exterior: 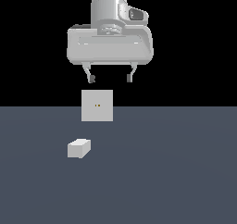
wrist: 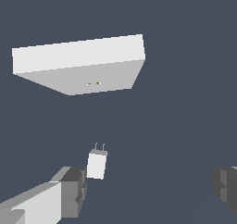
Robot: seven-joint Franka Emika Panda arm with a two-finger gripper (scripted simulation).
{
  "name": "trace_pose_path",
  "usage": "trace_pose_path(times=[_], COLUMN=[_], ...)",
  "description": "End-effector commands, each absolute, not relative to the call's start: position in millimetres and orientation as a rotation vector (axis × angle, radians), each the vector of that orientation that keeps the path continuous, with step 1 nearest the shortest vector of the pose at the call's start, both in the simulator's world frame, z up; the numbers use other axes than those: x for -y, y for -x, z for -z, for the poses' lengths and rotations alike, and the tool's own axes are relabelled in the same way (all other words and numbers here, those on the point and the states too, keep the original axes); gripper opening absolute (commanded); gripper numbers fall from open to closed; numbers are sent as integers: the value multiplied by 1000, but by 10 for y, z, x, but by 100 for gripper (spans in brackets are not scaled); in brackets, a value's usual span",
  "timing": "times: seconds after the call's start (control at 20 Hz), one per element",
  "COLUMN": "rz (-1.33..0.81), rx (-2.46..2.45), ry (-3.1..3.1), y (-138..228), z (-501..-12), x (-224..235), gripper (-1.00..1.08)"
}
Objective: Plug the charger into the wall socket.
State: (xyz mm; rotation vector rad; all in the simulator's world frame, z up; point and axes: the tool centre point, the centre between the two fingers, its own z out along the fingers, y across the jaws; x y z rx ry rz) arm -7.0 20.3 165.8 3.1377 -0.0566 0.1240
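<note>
The charger [exterior: 78, 148] is a small off-white block lying on the grey floor, in front of the wall socket and a little toward the exterior view's left. In the wrist view the charger [wrist: 96, 164] shows two thin prongs pointing toward the socket. The wall socket [exterior: 97, 105] is an upright off-white square panel with two tiny dark-yellow holes at its centre; it also shows in the wrist view [wrist: 81, 65]. My gripper [exterior: 110, 78] hangs open and empty high above both. One finger [wrist: 69, 190] appears close beside the charger in the wrist view.
The dark grey floor [exterior: 176, 172] spreads around both objects. Nothing else stands on it in either view.
</note>
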Motion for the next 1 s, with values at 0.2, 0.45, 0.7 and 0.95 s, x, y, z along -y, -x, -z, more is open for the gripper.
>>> trace_pose_path(times=[0.2,0.45,0.7,0.95], rz=[-232,-322,-412,-496], rx=[90,117,144,170], ry=[-3127,-3115,-3100,-3081], y=[197,288,368,430], z=[-1500,-1362,-1215,-1071], x=[-311,-402,-495,-581], gripper=[100,100,100,100])
